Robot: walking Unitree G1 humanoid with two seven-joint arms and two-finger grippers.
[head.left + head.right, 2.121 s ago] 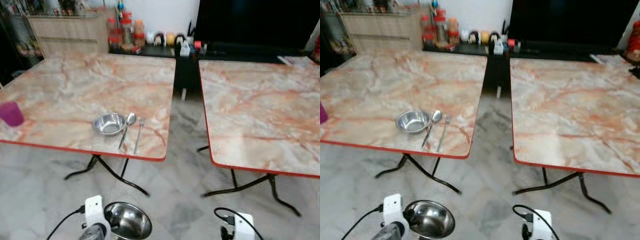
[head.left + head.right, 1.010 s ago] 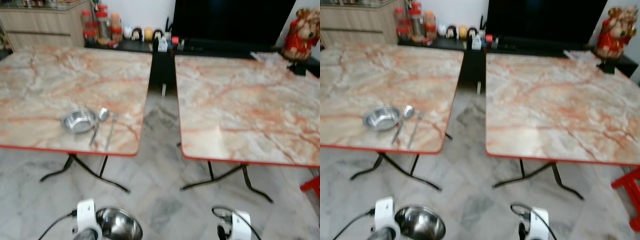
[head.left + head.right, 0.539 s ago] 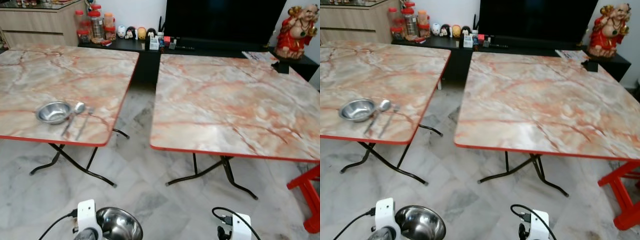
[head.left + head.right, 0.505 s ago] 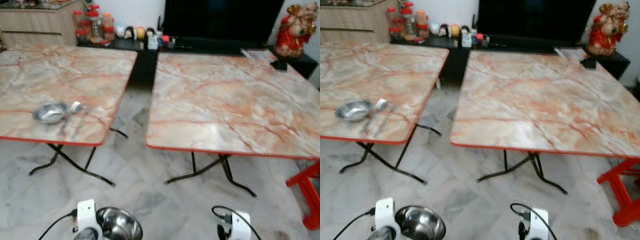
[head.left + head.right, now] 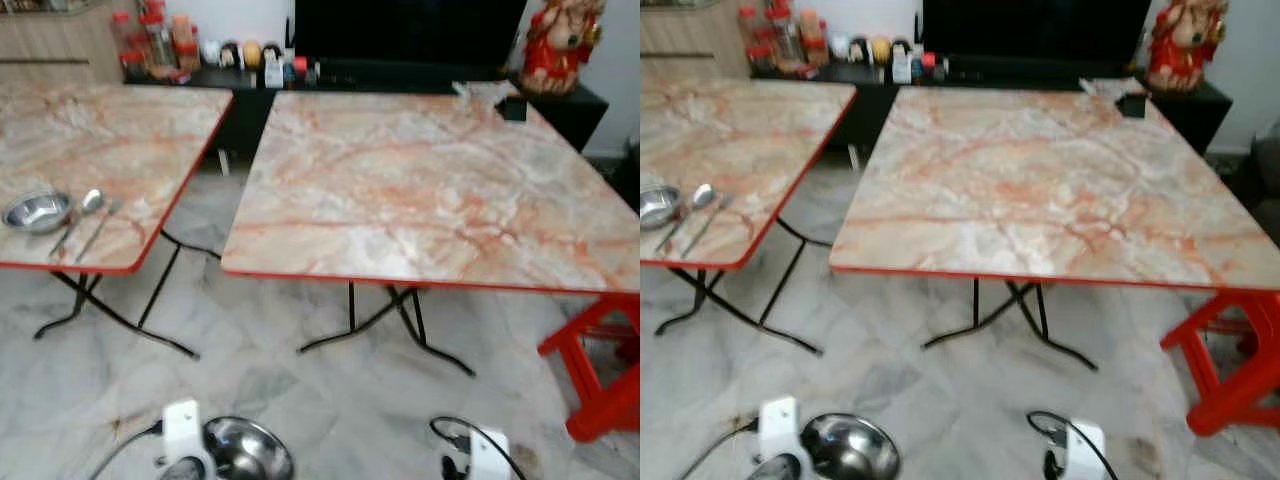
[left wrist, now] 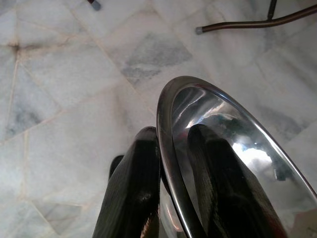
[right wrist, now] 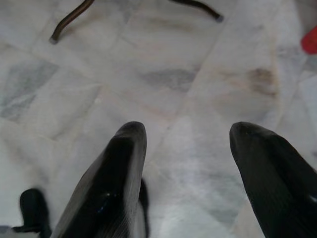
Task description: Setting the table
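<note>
Landmark: the right table (image 5: 430, 190), a marble-pattern top with a red edge; all places below are given from it.
Left gripper (image 6: 171, 148): well above the floor, in front of the right table and toward its left corner; its 2 black fingers are clamped on the rim of the held bowl, 1 finger inside and 1 outside.
Held bowl (image 5: 247, 450): a shiny steel bowl, carried at the left gripper, tilted in the left wrist view; nothing can be seen inside it except reflections.
Right gripper (image 7: 185, 144): well above the floor in front of the right table; its 2 fingers are spread wide and hold nothing.
Left table (image 5: 120, 150): stands to the left of the right table, with a gap of floor between them.
Small bowl (image 5: 37, 211): on the left table, at its front part, far from the right table; it looks empty.
Spoon (image 5: 80, 215): just beside the small bowl, on the side nearer the right table.
Fork (image 5: 97, 227): next to the spoon, nearer again to the right table.
Red stool (image 5: 600, 365): at the front right corner of the right table.
Red figurine (image 5: 551, 45): behind the right table, on a dark cabinet.
</note>
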